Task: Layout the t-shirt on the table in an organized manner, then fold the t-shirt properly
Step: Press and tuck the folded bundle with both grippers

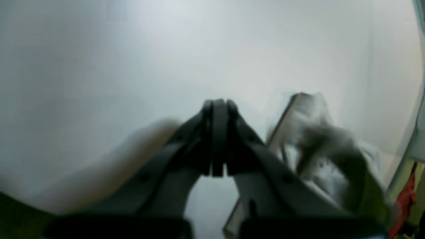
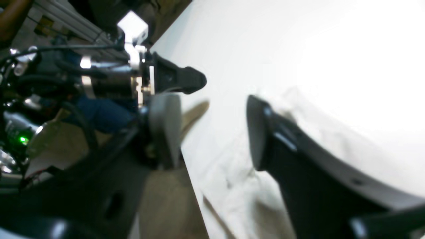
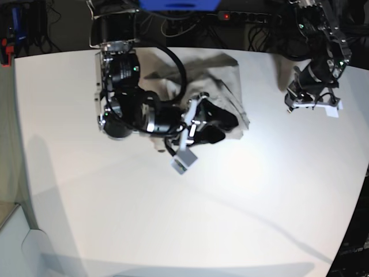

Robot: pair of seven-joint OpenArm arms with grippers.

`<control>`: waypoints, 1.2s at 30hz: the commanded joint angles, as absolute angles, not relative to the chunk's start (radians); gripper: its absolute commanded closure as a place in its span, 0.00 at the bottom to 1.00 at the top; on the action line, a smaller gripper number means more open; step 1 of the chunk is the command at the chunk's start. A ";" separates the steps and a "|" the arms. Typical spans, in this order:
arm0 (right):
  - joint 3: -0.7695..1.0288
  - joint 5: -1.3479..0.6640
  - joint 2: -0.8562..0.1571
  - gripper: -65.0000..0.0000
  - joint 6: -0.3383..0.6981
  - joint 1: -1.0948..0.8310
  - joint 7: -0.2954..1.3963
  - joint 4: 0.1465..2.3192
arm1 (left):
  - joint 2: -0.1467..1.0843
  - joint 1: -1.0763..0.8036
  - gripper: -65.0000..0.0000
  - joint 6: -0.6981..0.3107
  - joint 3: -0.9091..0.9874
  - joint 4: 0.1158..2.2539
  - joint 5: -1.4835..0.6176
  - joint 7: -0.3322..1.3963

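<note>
The t-shirt (image 3: 214, 68) lies crumpled in a beige heap at the far middle of the white table (image 3: 173, 219). My right gripper (image 3: 229, 128) hovers over its near right edge, open, with a wide gap between the fingers. In the right wrist view the gripper (image 2: 212, 132) holds nothing, and pale wrinkled t-shirt cloth (image 2: 232, 176) lies just beneath it. My left gripper (image 3: 294, 103) is off to the right of the shirt, above bare table. In the left wrist view the gripper (image 1: 219, 103) is shut with nothing in it, and the t-shirt (image 1: 308, 109) shows blurred to its right.
The table's curved edge (image 3: 351, 208) runs down the right side. Dark floor with cables and a power strip (image 3: 248, 16) lies behind the far edge. The right arm's bulky body (image 3: 124, 98) covers the shirt's left part.
</note>
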State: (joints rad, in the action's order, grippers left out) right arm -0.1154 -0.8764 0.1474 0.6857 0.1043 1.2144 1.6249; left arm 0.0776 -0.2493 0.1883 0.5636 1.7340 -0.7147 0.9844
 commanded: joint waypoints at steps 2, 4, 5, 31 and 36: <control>-0.119 -0.957 0.157 0.45 0.698 0.124 1.190 1.643 | 0.111 -0.243 1.00 0.194 0.568 1.751 -0.733 0.980; -0.108 -0.993 0.157 0.45 0.698 0.125 1.190 1.646 | 0.130 -0.243 1.00 0.194 0.570 1.751 -0.734 0.980; -0.091 -1.003 0.157 0.45 0.698 0.127 1.190 1.647 | 0.133 -0.243 1.00 0.194 0.573 1.751 -0.734 0.980; 0.001 -0.974 0.016 0.45 0.698 -0.025 1.188 1.613 | 0.101 -0.070 1.00 0.194 0.401 1.689 -0.723 1.052; -0.038 -0.911 0.016 0.45 0.698 -0.018 1.075 1.460 | 0.105 -0.059 1.00 0.194 0.409 1.639 -0.731 1.050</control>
